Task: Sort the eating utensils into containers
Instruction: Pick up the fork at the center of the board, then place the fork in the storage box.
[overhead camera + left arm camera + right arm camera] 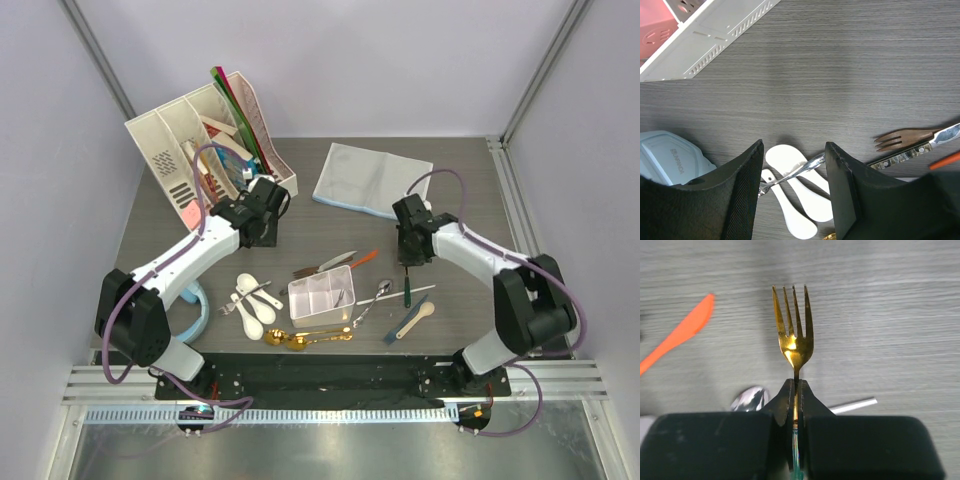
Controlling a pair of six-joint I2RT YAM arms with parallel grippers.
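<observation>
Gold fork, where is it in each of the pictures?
Top view: the gold fork is right of the middle, mostly hidden under the right gripper; only its green handle shows.
Left wrist view: not in it.
Right wrist view: dead centre, prongs up, pinched by the right gripper.
Shared landmark: the orange utensil shows in all three.

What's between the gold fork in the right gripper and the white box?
Nothing upright. The right gripper is shut on the gold fork, and the box sits to its left. Only flat cutlery lies on the table between them: a silver spoon, a white stick and an orange-handled piece. A lifted carry should pass over all three.
</observation>
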